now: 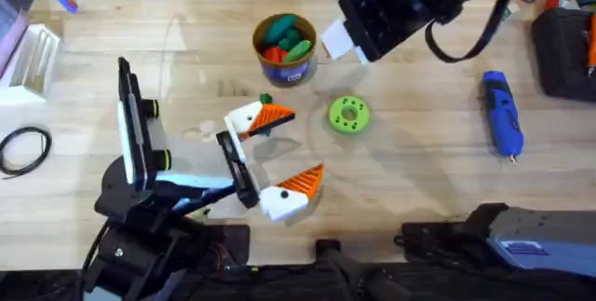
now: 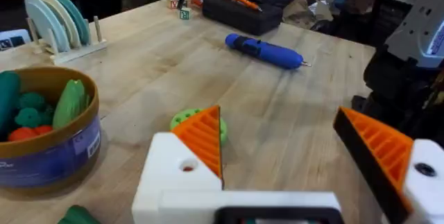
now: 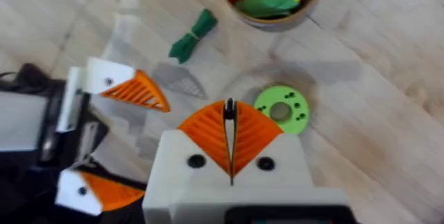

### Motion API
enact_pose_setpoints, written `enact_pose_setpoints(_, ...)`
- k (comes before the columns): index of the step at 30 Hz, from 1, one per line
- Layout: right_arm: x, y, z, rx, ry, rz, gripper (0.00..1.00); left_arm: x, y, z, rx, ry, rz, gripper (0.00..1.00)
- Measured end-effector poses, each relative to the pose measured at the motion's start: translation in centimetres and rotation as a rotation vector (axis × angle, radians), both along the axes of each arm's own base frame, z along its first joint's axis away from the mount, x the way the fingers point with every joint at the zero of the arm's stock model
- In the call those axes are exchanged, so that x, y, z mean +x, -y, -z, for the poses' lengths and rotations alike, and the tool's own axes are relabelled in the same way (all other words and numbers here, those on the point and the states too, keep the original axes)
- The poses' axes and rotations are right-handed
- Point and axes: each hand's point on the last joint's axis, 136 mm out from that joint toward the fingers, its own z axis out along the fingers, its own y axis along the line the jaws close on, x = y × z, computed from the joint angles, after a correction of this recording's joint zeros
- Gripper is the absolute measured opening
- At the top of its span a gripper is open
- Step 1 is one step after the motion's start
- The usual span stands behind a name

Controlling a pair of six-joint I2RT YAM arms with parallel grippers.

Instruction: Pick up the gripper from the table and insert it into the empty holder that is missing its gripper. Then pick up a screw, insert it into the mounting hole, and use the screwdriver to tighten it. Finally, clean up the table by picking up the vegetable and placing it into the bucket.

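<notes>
The left end effector, white blocks with orange ribbed wedges, is spread wide and holds nothing. The right end effector has its wedges pressed together, holding a small dark screw, above the lime-green disc. The tan-brown round bucket holds green and red toy vegetables. A slim dark-green toy vegetable lies on the wooden tabletop beside the bucket. The blue cylindrical screwdriver lies well apart.

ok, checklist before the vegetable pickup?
1. Orange wedges on both fingers of the left gripper: ok.
2. Screw seated in the mounting hole: not ok, held in the right gripper.
3. Vegetable free on the table, beside the bucket: ok.
4. Right gripper open for the grasp: not ok, shut, above the green disc.
5. Bucket upright: ok, toys already inside.
6. Screwdriver set down, apart from both arms: ok.
</notes>
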Motion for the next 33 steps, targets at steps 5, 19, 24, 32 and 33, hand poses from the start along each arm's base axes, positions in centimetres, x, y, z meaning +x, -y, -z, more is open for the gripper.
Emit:
enact_pose_setpoints(5,-1.6,-3.0,-0.9,0.029,-0.056,-0.093,0.006,0.0,0.0,0.0,0.0,0.0,0.0,0.985)
enact_pose_setpoints(19,-5.5,-9.5,2.2,0.016,-0.14,-0.296,0.006,0.0,0.0,0.0,0.005,0.011,0.001,0.986)
enact_pose_setpoints(24,-5.8,-10.4,1.9,0.034,-0.121,-0.318,0.006,0.0,0.0,0.0,0.007,0.014,0.001,0.986)
enact_pose_setpoints(32,-6.7,-11.3,2.9,0.015,-0.139,-0.349,0.006,0.0,0.0,0.0,0.007,0.013,0.001,0.985)
enact_pose_setpoints(33,-6.7,-11.4,3.2,0.008,-0.145,-0.349,0.006,0.0,0.0,0.0,0.006,0.014,0.001,0.985)
